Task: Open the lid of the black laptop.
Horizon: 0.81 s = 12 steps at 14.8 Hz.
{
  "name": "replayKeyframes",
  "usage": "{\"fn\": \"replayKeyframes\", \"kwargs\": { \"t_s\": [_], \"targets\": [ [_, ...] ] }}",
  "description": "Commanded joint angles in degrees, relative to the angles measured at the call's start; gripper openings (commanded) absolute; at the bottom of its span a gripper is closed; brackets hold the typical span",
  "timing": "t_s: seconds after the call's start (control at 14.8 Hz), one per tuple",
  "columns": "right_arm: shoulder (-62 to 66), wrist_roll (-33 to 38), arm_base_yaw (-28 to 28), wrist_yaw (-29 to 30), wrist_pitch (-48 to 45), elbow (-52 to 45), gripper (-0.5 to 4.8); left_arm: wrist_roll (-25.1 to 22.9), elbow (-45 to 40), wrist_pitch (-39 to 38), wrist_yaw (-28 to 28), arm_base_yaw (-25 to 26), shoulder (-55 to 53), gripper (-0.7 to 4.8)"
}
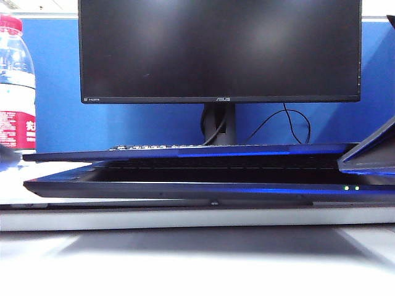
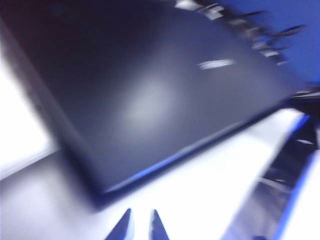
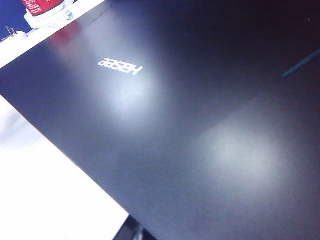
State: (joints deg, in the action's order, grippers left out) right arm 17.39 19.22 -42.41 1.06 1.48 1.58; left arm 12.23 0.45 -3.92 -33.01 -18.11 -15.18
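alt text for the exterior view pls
A black laptop sits on a white table with its lid raised only a crack, two green LEDs lit on the front edge. Behind it stand a dark ASUS monitor and, far left, a red-labelled bottle.

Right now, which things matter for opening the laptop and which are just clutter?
Job:
slim black Hasee laptop
its thin black lid, slightly raised
left claw, beside the lid's edge
right claw, barely visible at the lid's edge

Clutter:
black ASUS monitor
clear plastic bottle, red label
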Motion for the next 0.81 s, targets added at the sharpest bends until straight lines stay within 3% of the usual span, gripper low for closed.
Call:
{"fn": "replayKeyframes", "kwargs": {
  "t_s": [0.07,0.34,0.81],
  "targets": [
    [-0.28,0.07,0.26,-2.43,-4.79,0.81,-0.06,-1.22,0.0,3.26,2.8,-0.02,-2.58,0.53],
    [-0.28,0.04,0.26,-2.45,-4.76,0.81,-0.06,-1.11,0.0,5.68,6.19,-0.02,-2.84,0.53],
    [-0.28,0.26,0.26,-2.45,-5.27,0.81,-0.06,-2.8,0.0,4.42,1.27,-0.02,-2.86,0.53]
  ]
}}
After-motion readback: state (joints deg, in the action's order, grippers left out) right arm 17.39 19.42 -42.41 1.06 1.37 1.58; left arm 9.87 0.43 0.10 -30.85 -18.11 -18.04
